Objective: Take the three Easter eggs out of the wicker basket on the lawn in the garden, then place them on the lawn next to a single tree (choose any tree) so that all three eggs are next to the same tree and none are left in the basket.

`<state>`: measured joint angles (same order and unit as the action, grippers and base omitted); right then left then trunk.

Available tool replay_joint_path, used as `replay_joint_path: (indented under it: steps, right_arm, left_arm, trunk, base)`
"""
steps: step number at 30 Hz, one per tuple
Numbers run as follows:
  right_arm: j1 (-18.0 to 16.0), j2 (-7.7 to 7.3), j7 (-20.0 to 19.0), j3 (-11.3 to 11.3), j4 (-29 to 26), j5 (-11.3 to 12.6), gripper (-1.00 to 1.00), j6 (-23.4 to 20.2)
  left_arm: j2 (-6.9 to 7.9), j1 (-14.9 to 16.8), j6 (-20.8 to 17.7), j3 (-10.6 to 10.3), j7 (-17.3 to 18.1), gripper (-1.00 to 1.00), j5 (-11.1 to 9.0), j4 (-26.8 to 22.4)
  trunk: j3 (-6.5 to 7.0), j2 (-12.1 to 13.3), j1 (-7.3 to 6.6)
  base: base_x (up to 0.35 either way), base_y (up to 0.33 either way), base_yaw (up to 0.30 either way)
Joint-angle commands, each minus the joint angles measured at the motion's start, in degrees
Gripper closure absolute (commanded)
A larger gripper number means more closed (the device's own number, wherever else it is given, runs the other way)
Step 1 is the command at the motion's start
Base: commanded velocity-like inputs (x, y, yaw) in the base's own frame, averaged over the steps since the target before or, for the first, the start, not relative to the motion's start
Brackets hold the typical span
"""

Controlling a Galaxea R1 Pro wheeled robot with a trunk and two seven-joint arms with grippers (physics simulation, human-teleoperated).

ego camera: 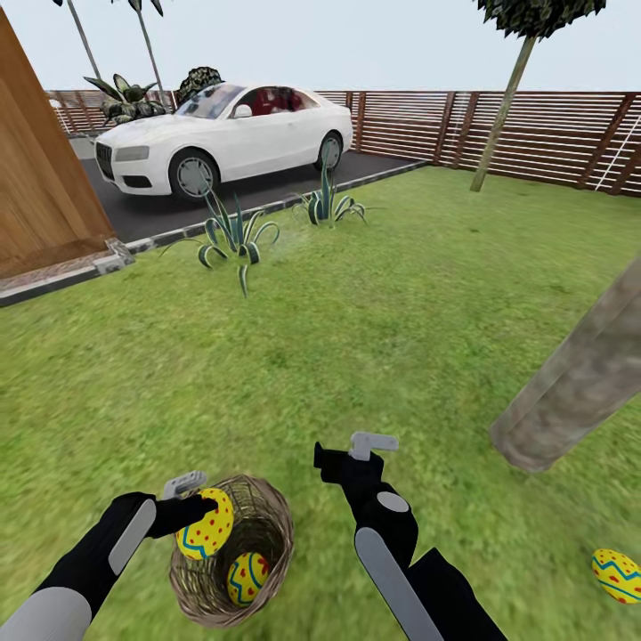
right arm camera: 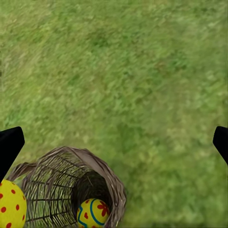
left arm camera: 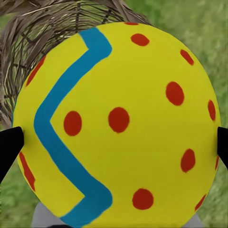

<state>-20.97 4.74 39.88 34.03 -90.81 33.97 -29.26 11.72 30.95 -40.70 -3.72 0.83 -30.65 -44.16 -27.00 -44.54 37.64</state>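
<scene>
The left claw [ego camera: 203,514] is closed on a yellow Easter egg with a blue zigzag and red dots [ego camera: 206,523], holding it at the basket's 10 o'clock rim, over the round wicker basket of woven light-brown twigs [ego camera: 267,516]; in the left wrist view the same egg [left arm camera: 116,126] sits between the two dark fingertips [left arm camera: 9,142], one pressing each side. A second yellow egg [ego camera: 247,578] lies in the bottom of the basket, also seen in the right wrist view [right arm camera: 92,213]. A third yellow egg [ego camera: 617,575] already rests on the mottled green lawn [ego camera: 356,338] at about 4 o'clock, near the base of the thick grey-brown tree trunk [ego camera: 579,383] that slants in at 3 o'clock. The right claw [ego camera: 356,450] hangs over grass just beside the basket at its 2 o'clock, spread wide and holding nothing. My guess is the task is roughly a third done, with the second egg just lifted. The main risk is the round, smooth shell slipping out of a two-point pinch during the swing toward the trunk, so that it rolls away from the tree or drops back into the basket. The left arm could also snag the braided rim and tip the basket, spilling the last egg. A release from height could let the egg roll off.
</scene>
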Motion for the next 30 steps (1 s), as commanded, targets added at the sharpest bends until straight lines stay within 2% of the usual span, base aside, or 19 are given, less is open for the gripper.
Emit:
replay_joint_path:
  steps: [1, 30]
  right_arm:
    - [-0.08, 0.0, 0.51, 0.06, -0.09, 0.4, -1.0, -0.18]
    - [-0.07, 0.01, 0.46, 0.07, -0.08, 0.4, -1.0, -0.18]
  left_arm:
    - [0.06, 0.05, -0.17, -0.15, 0.1, 1.0, 0.06, -0.05]
    - [0.06, -0.01, -0.17, -0.18, 0.14, 1.0, 0.06, -0.14]
  trunk:
    - [0.12, 0.36, -0.21]
    - [5.33, 11.99, -6.58]
  base:
    - [0.0, 0.0, 0.0]
    - [0.0, 0.0, 0.0]
